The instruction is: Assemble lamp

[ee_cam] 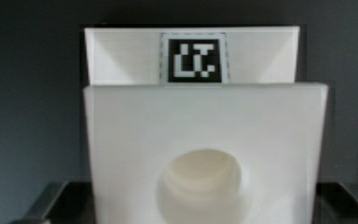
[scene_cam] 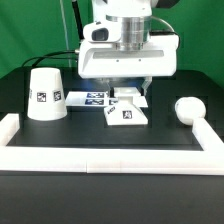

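Note:
The tall, flared lamp base [scene_cam: 127, 116] stands on the black table in my gripper [scene_cam: 124, 96]. In the wrist view the base [ee_cam: 202, 120] fills the frame, with a square tag on its far part and its round socket hole [ee_cam: 206, 185] between my fingers. My gripper [ee_cam: 204, 205] is closed on the base, and its dark fingertips [ee_cam: 60, 203] stand on either side of the base, against its side edges. The cone shade [scene_cam: 45, 94] stands upright at the exterior view's left. The round-headed bulb [scene_cam: 187, 109] lies at the exterior view's right.
The marker board [scene_cam: 92, 98] lies flat behind the base, partly under my arm. A white fence [scene_cam: 110, 158] runs along the front of the table, with arms up the left side [scene_cam: 8, 128] and the right side [scene_cam: 206, 135].

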`<state>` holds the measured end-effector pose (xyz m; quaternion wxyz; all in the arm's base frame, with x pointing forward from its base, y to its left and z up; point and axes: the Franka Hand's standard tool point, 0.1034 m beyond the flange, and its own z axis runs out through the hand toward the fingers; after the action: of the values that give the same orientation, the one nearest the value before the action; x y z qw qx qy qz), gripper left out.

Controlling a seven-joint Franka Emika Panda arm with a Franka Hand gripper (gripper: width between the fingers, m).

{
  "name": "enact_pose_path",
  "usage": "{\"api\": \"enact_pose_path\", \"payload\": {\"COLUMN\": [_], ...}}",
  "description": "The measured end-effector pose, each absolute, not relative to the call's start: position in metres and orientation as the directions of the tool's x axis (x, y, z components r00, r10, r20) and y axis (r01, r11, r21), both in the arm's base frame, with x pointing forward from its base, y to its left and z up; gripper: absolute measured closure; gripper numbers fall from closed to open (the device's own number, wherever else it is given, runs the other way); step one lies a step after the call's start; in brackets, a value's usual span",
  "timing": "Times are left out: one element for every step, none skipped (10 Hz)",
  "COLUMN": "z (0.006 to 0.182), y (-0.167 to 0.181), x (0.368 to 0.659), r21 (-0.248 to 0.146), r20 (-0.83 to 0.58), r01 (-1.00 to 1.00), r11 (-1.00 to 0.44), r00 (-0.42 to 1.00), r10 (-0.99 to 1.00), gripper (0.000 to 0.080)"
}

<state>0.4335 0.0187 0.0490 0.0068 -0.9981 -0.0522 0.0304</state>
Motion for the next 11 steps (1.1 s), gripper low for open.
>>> {"api": "enact_pose_path", "payload": {"z": [0.049, 0.049, 0.049, 0.049, 0.052, 0.053, 0.051, 0.050, 0.050, 0.050, 0.050], "y": [0.019, 0.019, 0.019, 0.020, 0.025, 0.030, 0.034, 0.037, 0.041, 0.047, 0.053], "x": [0.434, 0.434, 0.434, 0.434, 0.442, 0.454, 0.464, 0.473, 0.481, 0.492, 0.504], "r21": [-0.017, -0.017, -0.017, -0.017, -0.017, -0.017, -0.019, -0.023, -0.024, -0.024, -0.026], "r20": [-0.060, -0.060, -0.060, -0.060, -0.062, -0.052, -0.045, -0.037, -0.028, -0.017, -0.003], "r01": [0.104, 0.104, 0.104, 0.105, 0.104, 0.106, 0.110, 0.104, 0.103, 0.096, 0.091], "r11": [-0.994, -0.994, -0.994, -0.994, -0.994, -0.994, -0.994, -0.994, -0.994, -0.995, -0.996], "r00": [0.993, 0.993, 0.993, 0.993, 0.993, 0.993, 0.993, 0.994, 0.994, 0.995, 0.996], "r10": [0.105, 0.105, 0.105, 0.106, 0.105, 0.107, 0.111, 0.105, 0.103, 0.097, 0.091], "gripper": [0.0265, 0.0265, 0.0265, 0.0265, 0.0265, 0.0264, 0.0264, 0.0263, 0.0263, 0.0263, 0.0263]}}
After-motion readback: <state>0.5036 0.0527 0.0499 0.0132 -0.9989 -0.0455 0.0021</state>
